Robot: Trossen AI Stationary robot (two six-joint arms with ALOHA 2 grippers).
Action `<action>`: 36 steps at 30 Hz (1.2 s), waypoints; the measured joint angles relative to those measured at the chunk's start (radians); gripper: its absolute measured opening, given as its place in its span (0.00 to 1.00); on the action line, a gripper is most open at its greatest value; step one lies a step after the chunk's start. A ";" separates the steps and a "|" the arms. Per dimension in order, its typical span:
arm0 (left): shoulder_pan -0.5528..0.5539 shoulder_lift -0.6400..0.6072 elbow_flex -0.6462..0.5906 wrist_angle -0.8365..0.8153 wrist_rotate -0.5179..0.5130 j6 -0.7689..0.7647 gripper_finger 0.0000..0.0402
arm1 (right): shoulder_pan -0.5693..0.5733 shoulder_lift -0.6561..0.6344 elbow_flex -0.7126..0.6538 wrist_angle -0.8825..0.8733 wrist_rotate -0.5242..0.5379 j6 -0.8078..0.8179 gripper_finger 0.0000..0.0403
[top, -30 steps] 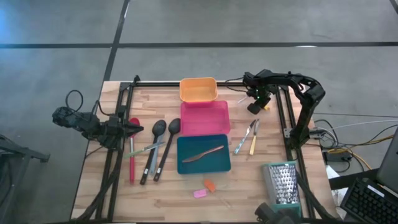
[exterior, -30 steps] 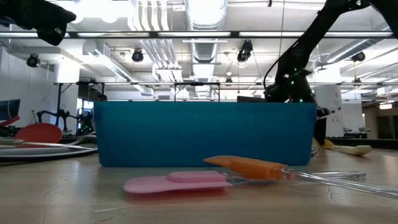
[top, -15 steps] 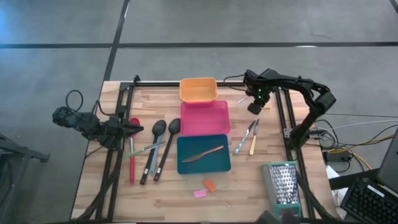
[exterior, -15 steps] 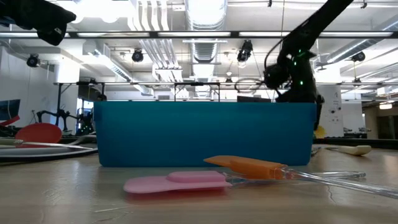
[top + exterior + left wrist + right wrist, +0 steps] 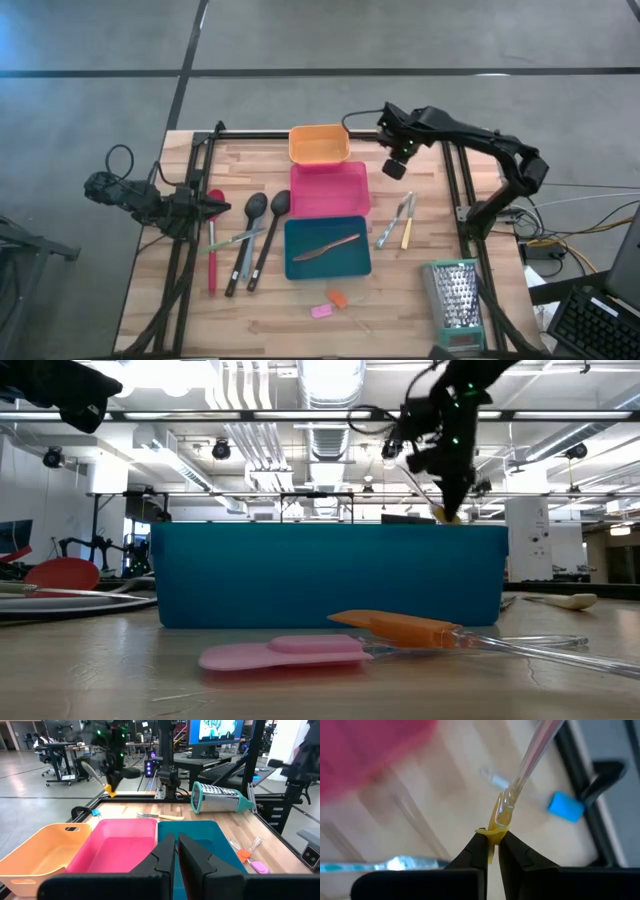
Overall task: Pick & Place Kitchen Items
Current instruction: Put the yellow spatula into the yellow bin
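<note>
Right gripper raised above the table's far right part, just right of the orange tray and pink tray. Jaws pinched nearly shut on the yellow end of a small clear-handled utensil; the clear handle sticks out past the fingertips. Same piece shows in the low view, hanging yellow-end down above the far wall of the teal tray.

Left gripper waits at the left edge of the table, jaws closed, nothing between them.

On the table below the right gripper: a small blue piece near the far right rail.

Left of the trays: red spatula, two black spoons, thin green-handled utensil lying across them.

One utensil lies inside the teal tray. Just right of it, blue-and-white-handled knife and yellow-handled knife side by side.

Near edge: orange piece and pink piece, touching or nearly so.

Box grater at the near right corner
</note>
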 joint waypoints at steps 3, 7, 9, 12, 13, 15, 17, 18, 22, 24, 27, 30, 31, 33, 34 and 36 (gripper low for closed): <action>0.000 0.000 0.000 0.000 0.000 0.000 0.06 | 0.023 0.028 0.094 -0.002 0.001 0.008 0.03; 0.000 0.000 0.000 0.000 0.000 0.000 0.06 | 0.055 0.084 0.217 -0.005 0.000 0.007 0.03; 0.000 0.000 0.000 0.000 0.000 0.000 0.06 | 0.069 0.119 0.282 -0.008 0.000 0.004 0.03; 0.000 0.000 0.000 0.000 0.000 0.000 0.06 | 0.083 0.180 0.373 -0.023 0.000 -0.011 0.03; 0.000 0.000 0.000 0.000 0.000 0.000 0.06 | 0.084 0.204 0.405 -0.032 0.000 -0.012 0.03; 0.000 0.000 0.000 0.000 0.000 0.000 0.06 | 0.084 0.255 0.465 -0.053 0.000 -0.013 0.03; 0.000 0.000 0.000 0.000 0.000 0.000 0.06 | 0.084 0.309 0.530 -0.080 0.000 -0.017 0.03; 0.000 0.000 0.000 0.000 0.000 0.000 0.06 | 0.083 0.340 0.565 -0.099 0.001 -0.019 0.03; 0.000 0.000 0.000 0.000 0.000 0.000 0.06 | 0.084 0.471 0.710 -0.196 0.001 -0.036 0.03; 0.000 0.000 0.000 0.000 0.000 0.000 0.06 | 0.084 0.535 0.784 -0.245 0.001 -0.042 0.03; 0.000 0.000 0.000 0.000 0.000 0.000 0.06 | 0.084 0.618 0.884 -0.290 0.005 -0.042 0.03; 0.000 0.000 0.000 0.000 0.000 0.000 0.06 | 0.085 0.693 0.974 -0.324 0.006 -0.042 0.03; 0.000 0.000 0.000 0.000 0.000 0.000 0.06 | 0.087 0.716 1.001 -0.338 0.007 -0.043 0.03; 0.000 0.000 0.000 0.000 0.000 0.000 0.06 | 0.092 0.738 1.016 -0.341 0.007 -0.048 0.03; 0.000 0.000 0.000 0.000 0.000 0.000 0.06 | 0.094 0.740 1.007 -0.331 0.007 -0.061 0.03; 0.000 0.000 0.000 -0.001 0.000 0.000 0.06 | 0.097 0.753 1.006 -0.325 0.004 -0.077 0.03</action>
